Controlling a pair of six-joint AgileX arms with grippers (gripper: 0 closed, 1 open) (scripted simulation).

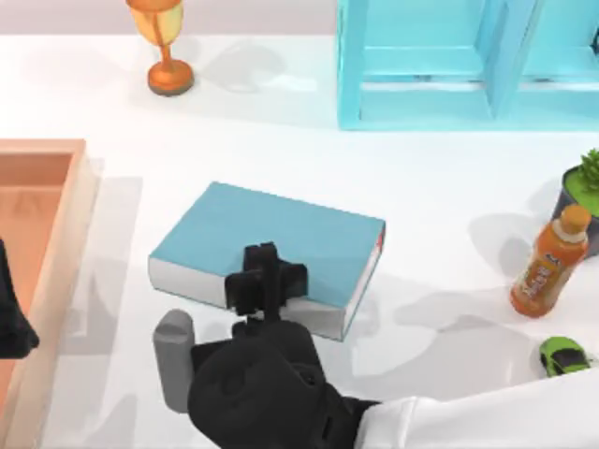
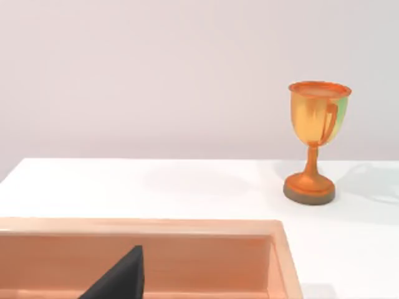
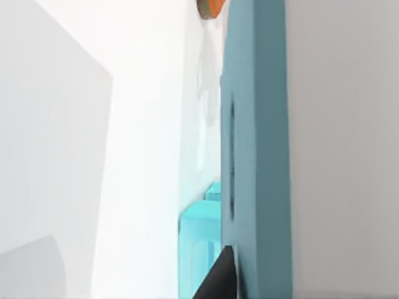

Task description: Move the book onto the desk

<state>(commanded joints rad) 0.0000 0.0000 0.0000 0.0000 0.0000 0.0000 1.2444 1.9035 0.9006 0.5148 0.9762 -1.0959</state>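
The book (image 1: 281, 238) is held level above the white tabletop (image 1: 440, 187), well clear of the shelf — the right claw (image 1: 265, 281) clamps its near edge, so only lowering it and letting go seem left.

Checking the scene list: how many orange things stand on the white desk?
2: a trophy at the desk's far left, and a bottle near its right edge, beside a potted plant. Others may sit outside the frame.

No lettering could be read anywhere. The orange bottle (image 1: 549, 263) carried a label with white marks, too small to make out, and the book (image 1: 271, 245) had a plain cover.
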